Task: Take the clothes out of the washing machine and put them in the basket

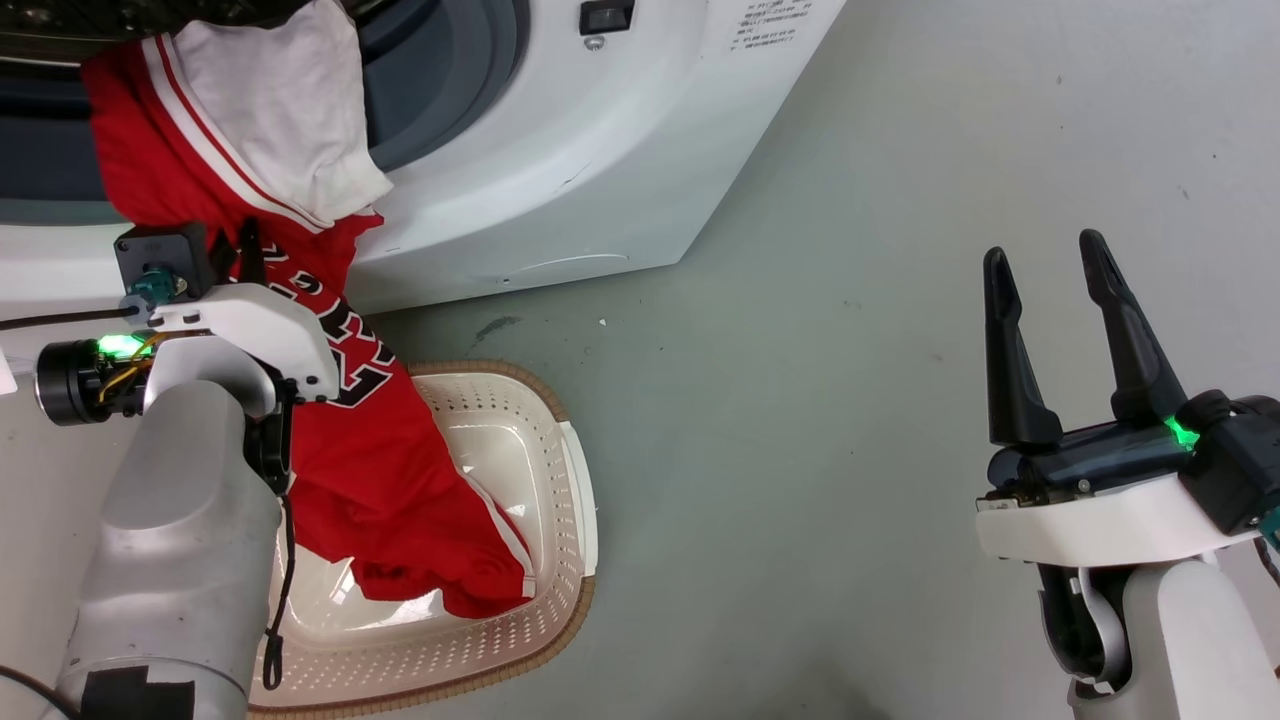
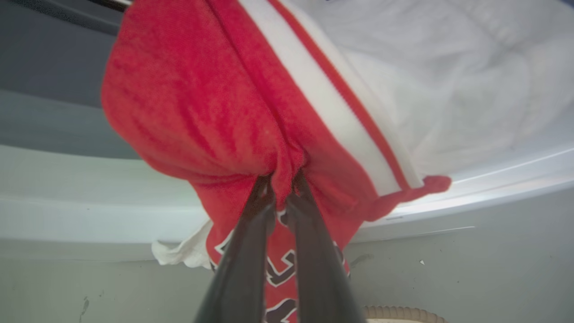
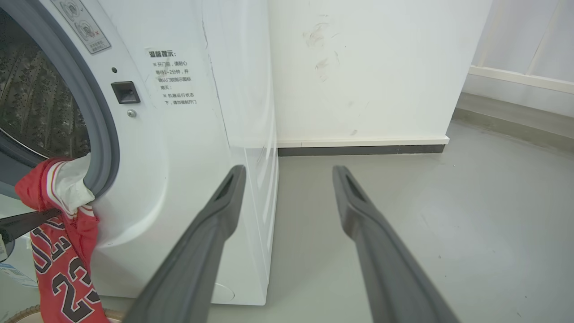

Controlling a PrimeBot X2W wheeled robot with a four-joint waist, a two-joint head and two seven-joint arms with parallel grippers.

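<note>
Your left gripper point(image 2: 282, 179) is pinched tight on the red jersey point(image 1: 400, 470) at frame left. The jersey hangs from the washing machine point(image 1: 560, 180) porthole down into the basket point(image 1: 470, 395). Your right gripper point(image 1: 1042, 250) sits at lower right, spread wide and holding nothing.

- The red jersey point(image 3: 67, 269) hanging from the washing machine point(image 3: 179, 188) has a big black "23" with white edges. The letters above the number are partly hidden and can't be read.
- A printed notice point(image 3: 172, 77) on the machine's front, right of the round opening, is in Chinese. Its top line reads "温馨提示:".
- A grey sticker point(image 3: 81, 23) above the notice has round signs and a red X. Its words are too small to read.
</note>
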